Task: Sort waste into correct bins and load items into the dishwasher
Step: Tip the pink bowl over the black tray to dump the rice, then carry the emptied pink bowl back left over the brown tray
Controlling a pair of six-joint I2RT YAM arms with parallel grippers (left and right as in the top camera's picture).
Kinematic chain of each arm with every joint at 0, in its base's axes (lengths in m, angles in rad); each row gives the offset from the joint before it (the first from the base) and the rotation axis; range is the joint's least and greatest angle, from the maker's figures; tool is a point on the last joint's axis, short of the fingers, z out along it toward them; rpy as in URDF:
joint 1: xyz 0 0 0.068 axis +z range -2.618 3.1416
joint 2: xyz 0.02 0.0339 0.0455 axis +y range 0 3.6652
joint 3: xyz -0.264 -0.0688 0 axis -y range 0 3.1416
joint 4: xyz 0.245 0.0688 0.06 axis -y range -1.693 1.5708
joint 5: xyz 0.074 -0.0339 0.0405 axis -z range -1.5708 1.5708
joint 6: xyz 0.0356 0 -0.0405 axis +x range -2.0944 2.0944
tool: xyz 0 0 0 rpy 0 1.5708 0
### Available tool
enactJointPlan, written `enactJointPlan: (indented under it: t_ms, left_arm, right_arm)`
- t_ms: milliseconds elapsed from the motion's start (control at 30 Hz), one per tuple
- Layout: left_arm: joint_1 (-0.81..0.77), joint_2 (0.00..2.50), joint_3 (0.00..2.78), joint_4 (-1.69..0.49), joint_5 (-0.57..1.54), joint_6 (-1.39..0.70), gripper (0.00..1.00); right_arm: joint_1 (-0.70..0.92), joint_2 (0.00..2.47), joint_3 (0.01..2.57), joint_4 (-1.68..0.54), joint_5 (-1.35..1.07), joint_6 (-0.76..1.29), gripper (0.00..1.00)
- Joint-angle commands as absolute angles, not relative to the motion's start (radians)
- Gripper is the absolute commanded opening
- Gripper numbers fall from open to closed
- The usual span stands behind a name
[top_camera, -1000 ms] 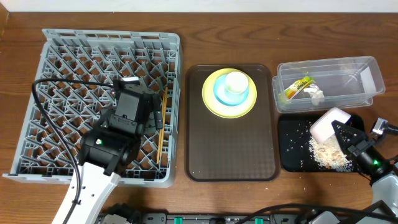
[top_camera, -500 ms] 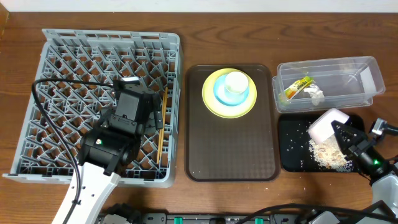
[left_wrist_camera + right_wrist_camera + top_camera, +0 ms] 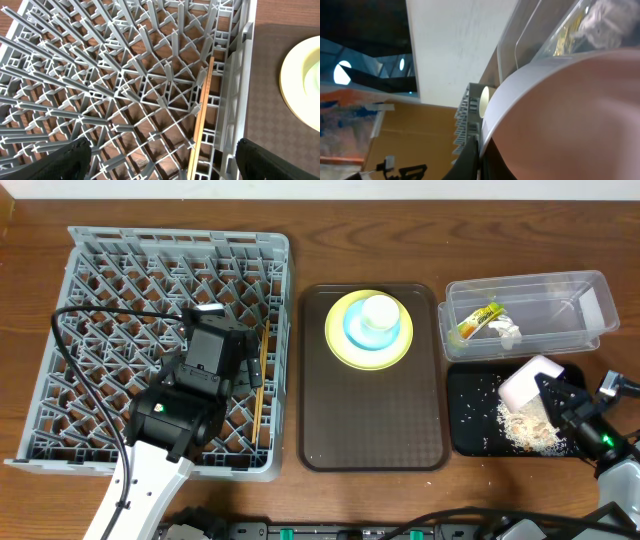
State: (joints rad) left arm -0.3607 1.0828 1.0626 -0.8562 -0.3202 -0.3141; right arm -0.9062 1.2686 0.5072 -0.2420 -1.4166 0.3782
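Above the large square grey plastic dish rack (image 3: pixel 180 235), the left gripper (image 3: pixel 162 150) hangs with its fingers spread wide and nothing between them. It sits exactly where it was a second ago. Beneath it, the pair of thin wooden chopsticks (image 3: pixel 258 385) lies flat on the lattice floor, just inside the rack's right wall. The left wrist view shows them running alongside that wall, clear of both fingertips.

At the far right of the brown wooden table (image 3: pixel 320 210), the right gripper (image 3: pixel 548 387) pinches the rim of the white bowl (image 3: pixel 525 380) with its fingers pressed tight. It holds the bowl tipped over the shallow black rectangular tray (image 3: pixel 470 430). Gripper and bowl have edged slightly down and to the right since the earlier frame, the only visible change. Beige crumbly food scraps (image 3: pixel 525 430) lie heaped on the black tray below the bowl, with loose crumbs scattered to their left.

The clear rectangular plastic tub (image 3: pixel 590 285) behind the black tray holds the small yellow-green snack wrapper (image 3: pixel 478 320) and, just beside it, the crumpled white tissue (image 3: pixel 508 332).

On the large brown serving tray (image 3: pixel 370 420) in the middle, the yellow-green plate (image 3: pixel 340 345) carries the light blue bowl (image 3: pixel 360 335), and the small white cup (image 3: pixel 380 310) sits in that bowl. All three are unmoved at the tray's far end.
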Motion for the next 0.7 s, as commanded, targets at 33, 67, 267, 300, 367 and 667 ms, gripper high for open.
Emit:
enactJointPlan:
  t_ms: [33, 67, 267, 300, 367, 667]
  left_arm:
    - [-0.356, 1.084, 1.084, -0.856, -0.333, -0.315, 0.93]
    - [-0.356, 1.084, 1.084, -0.856, -0.334, -0.315, 0.93]
    - [-0.356, 1.084, 1.084, -0.856, -0.333, -0.315, 0.93]
    - [-0.356, 1.084, 1.084, -0.856, -0.334, -0.315, 0.93]
    - [-0.356, 1.084, 1.084, -0.856, -0.333, -0.315, 0.93]
    - [-0.356, 1.084, 1.084, -0.856, -0.334, -0.315, 0.93]
  right_arm:
    - [-0.890, 1.264, 0.507, -0.176, -1.389, 0.485, 0.01]
    - [-0.884, 1.264, 0.507, -0.147, -1.388, 0.525, 0.01]
    - [-0.760, 1.264, 0.525, 0.194, -1.388, 0.825, 0.01]
    - [-0.719, 1.264, 0.534, 0.252, -1.388, 0.880, 0.01]
    - [-0.633, 1.264, 0.556, 0.341, -1.383, 0.965, 0.01]
    - [-0.172, 1.256, 0.664, 0.416, -1.193, 1.061, 0.02]
